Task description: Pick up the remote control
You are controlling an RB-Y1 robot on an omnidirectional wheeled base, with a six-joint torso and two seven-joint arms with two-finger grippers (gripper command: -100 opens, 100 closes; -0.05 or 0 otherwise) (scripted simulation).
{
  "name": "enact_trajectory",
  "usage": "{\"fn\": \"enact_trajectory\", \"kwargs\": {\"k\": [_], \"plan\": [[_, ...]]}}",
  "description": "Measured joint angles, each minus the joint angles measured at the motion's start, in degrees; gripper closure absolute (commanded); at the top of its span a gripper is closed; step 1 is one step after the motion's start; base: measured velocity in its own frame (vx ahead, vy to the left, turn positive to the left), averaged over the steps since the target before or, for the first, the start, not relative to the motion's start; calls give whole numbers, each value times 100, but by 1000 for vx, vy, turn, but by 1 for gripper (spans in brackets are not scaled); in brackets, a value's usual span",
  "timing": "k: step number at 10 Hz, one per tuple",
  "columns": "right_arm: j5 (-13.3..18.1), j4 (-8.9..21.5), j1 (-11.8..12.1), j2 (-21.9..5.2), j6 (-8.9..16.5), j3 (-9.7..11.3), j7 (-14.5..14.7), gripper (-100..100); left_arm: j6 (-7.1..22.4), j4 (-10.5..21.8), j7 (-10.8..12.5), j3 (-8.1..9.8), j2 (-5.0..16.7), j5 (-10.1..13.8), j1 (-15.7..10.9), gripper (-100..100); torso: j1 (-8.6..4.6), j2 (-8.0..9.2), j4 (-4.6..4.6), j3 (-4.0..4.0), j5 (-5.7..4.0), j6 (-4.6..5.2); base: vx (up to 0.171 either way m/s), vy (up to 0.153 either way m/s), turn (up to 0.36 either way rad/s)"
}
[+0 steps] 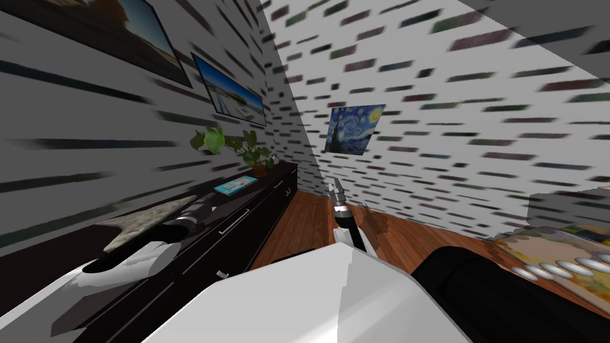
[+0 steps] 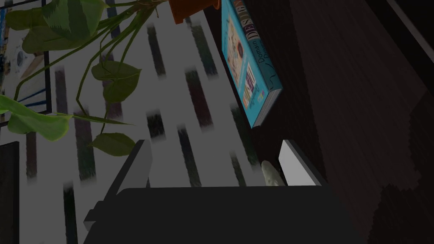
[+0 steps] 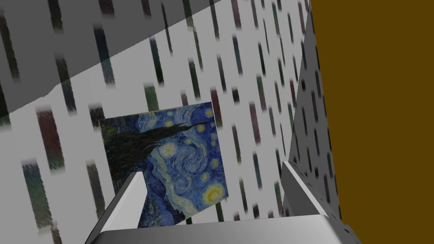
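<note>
Remote (image 2: 271,174), if I read the dim wrist view rightly, is out of sight, and not the pale speckled slab lying flat on the dark sideboard (image 2: 360,106). The slab's tip pokes in between the jaws of the left gripper (image 2: 216,146), close by one finger and down near the gripper's body. The main risk I judge from here is a grip on the wrong thing. The slab sits off-centre, so closing now may catch only its end and let it pivot out. The near blade may instead shove it along the top. It also lies low, so the thin fingers could ride over it or scrape the sideboard. The left jaws stand wide, about a third of the view apart, and hold nothing. I cannot tell whether the near finger touches the slab. Past the fingertips a teal book (image 2: 250,63) lies on the sideboard, near enough that an overshoot could bump it. Beyond the book stands a plant (image 2: 63,42) against the wall. The right gripper (image 3: 212,169) is raised ahead of the chest, its jaws likewise wide and empty.
</note>
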Motion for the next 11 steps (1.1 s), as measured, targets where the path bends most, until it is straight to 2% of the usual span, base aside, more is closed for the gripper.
{"fn": "enact_trajectory", "kwargs": {"k": [2, 7, 11], "plan": [[0, 0, 0, 0, 0, 0, 0, 0, 341, 159, 41, 54, 131, 137, -79, -100, -5, -5, -1, -3, -1, 1, 38, -40, -44], [0, 0, 0, 0, 0, 0, 0, 0, 1153, 528, 214, 222, 645, 636, -122, -100, 4, -7, -2, -4, 1, 0, 32, -15, -16], [0, 0, 0, 0, 0, 0, 0, 0, 1705, 752, 317, 282, 861, 854, -186, -100, 4, -1, -1, -1, 2, 0, 33, -11, -12]]}}
